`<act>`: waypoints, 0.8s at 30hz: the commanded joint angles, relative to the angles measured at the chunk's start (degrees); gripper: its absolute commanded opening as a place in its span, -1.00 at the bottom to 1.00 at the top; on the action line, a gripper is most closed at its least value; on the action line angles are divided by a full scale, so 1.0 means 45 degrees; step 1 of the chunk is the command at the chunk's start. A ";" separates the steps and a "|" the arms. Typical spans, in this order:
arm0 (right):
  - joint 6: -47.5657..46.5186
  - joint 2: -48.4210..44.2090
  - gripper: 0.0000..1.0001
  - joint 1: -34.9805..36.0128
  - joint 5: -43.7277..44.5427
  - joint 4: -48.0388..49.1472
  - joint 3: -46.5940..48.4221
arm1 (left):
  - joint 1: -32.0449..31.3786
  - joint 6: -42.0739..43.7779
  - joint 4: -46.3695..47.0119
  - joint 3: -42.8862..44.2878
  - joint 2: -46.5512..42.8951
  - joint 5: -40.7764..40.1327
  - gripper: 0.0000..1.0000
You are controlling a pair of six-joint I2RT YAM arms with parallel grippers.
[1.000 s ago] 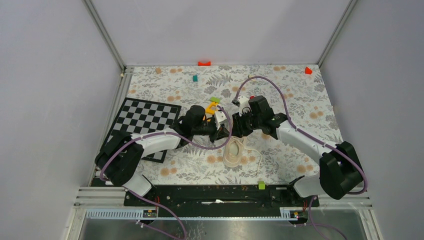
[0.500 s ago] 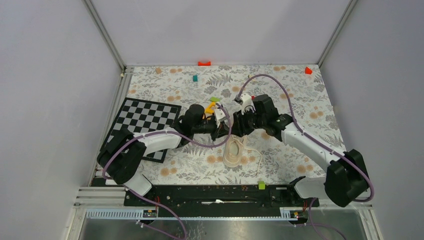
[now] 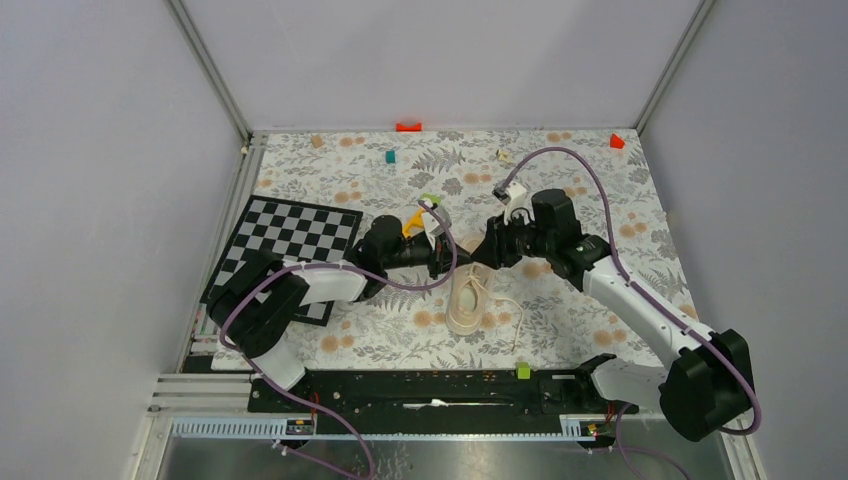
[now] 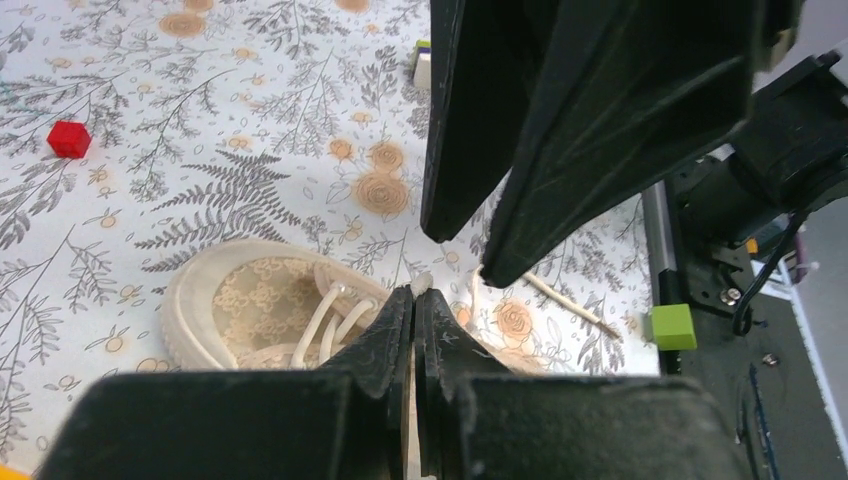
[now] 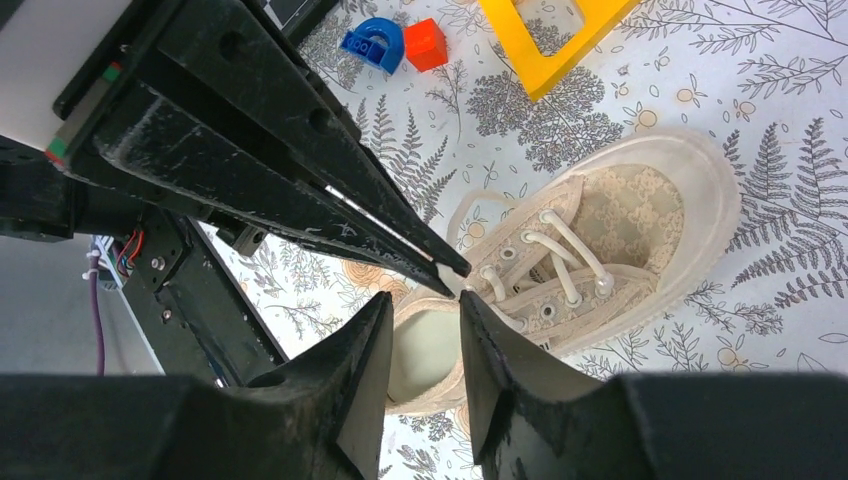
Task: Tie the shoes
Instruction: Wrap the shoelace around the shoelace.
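The cream-beige sneaker lies on the floral mat, toe pointing away from the arm bases. It also shows in the left wrist view and the right wrist view. My left gripper hovers over the shoe's lacing, shut on a pale lace end that pokes out at its tips. My right gripper is open just right of it; its fingers straddle the shoe's opening with nothing between them. The other lace trails loose on the mat.
A checkerboard lies at the left. A yellow frame, a blue piece and a red cube sit beyond the shoe. Small blocks are scattered at the back. A green block sits on the black front rail.
My right arm has moved up a little and its gripper has stayed close beside the left gripper. The left gripper has stayed shut over the shoe. The shoe has not moved.
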 commanded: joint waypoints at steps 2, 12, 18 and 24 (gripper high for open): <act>0.0188 0.0301 -0.35 -0.0290 -0.0562 0.0287 0.0066 | 0.0038 -0.0917 0.2044 -0.0120 -0.0021 0.0744 -1.00; 0.0284 0.1317 -0.31 -0.0401 -0.0973 0.0307 0.0208 | 0.0040 -0.0328 0.1085 -0.0273 -0.0128 0.0822 -1.00; 0.0417 0.1713 -0.35 -0.0414 -0.1282 0.0536 0.0301 | 0.0043 -0.0561 0.1423 -0.0292 -0.0070 0.0935 -1.00; 0.0716 0.2134 -0.36 -0.0403 -0.1918 0.0957 0.0394 | 0.0038 -0.0600 0.1419 -0.0204 -0.0036 0.1023 -1.00</act>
